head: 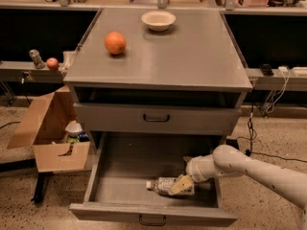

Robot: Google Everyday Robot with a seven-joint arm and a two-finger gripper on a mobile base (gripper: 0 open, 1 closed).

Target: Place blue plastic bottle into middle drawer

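Note:
The plastic bottle [162,185] is clear and crinkled, with a white cap pointing left. It lies on its side on the floor of the middle drawer [139,162], which is pulled wide open at the bottom of the grey cabinet. The bottle is near the drawer's front, right of centre. My gripper [181,185] reaches in from the right on a white arm [249,169]. Its tan fingers are open at the bottle's right end, low inside the drawer.
The flat-fronted upper drawer [156,118] is shut just above the arm. An orange [115,42] and a white bowl [158,19] sit on the cabinet top. An open cardboard box [45,128] stands on the floor to the left. Cables hang at the right.

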